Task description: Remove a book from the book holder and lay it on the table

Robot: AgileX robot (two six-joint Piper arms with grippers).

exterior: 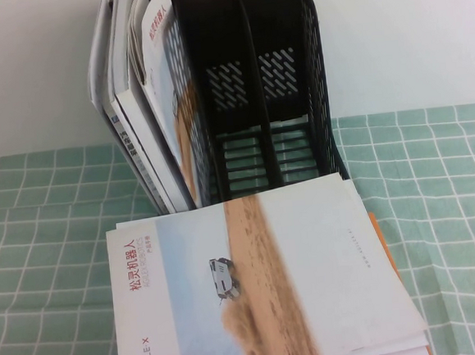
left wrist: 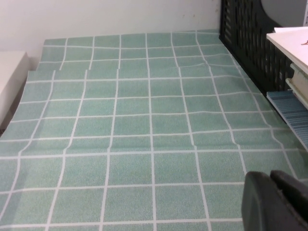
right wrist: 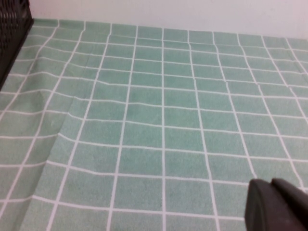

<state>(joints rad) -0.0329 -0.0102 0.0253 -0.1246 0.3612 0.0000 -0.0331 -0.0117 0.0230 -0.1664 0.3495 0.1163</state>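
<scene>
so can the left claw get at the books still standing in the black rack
Probably yes: the left claw hovers over bare mint-green grid cloth, nothing between it and the tall black plastic book holder, whose leftmost compartment holds upright brochures. The right claw hovers apart.

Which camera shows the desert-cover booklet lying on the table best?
The high view: the book lies flat before the book holder, cover fully readable. The left wrist view catches perhaps a white corner beside the left hand; the right wrist view shows none, only the right hand.

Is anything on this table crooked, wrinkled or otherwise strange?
Yes. The cloth on the table is wrinkled, with a raised fold near the book holder. The book lies slightly askew on other brochures. The left claw and right claw are only partly visible above bare cloth.
</scene>
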